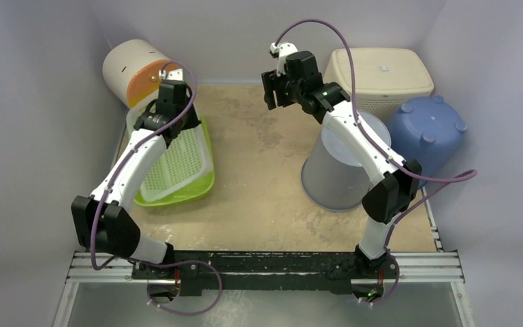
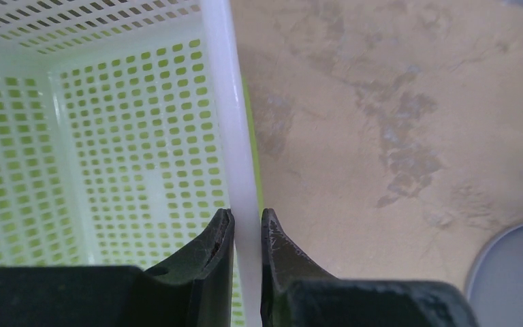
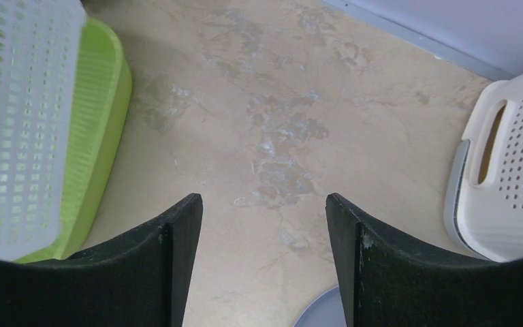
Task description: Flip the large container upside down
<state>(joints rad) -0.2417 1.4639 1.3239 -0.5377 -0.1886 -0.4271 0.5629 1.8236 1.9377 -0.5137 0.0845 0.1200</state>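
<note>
Top external view: on the left of the bench (image 1: pixel 265 197) a green tray (image 1: pixel 206 182) holds the white perforated basket (image 1: pixel 177 160), which lies tilted inside it. A cream cylinder with an orange end (image 1: pixel 136 71) lies in the upper left corner. A beige hamper (image 1: pixel 381 75) stands upper right, with a blue tub (image 1: pixel 425 133) just below it, feet showing. A translucent grey bucket (image 1: pixel 337 170) sits partly under the right arm.

The basket is white plastic with a grid of small rectangular holes and a smooth solid rim. In the right wrist view its near side stands higher than the tray's edge.

Left wrist view: the left claw (image 2: pixel 247 225) is clamped on the basket's rim, one finger inside the wall and one outside.

The right claw (image 3: pixel 264 201) hangs above bare bench at centre frame with its fingers spread wide, well apart from the basket.
</note>
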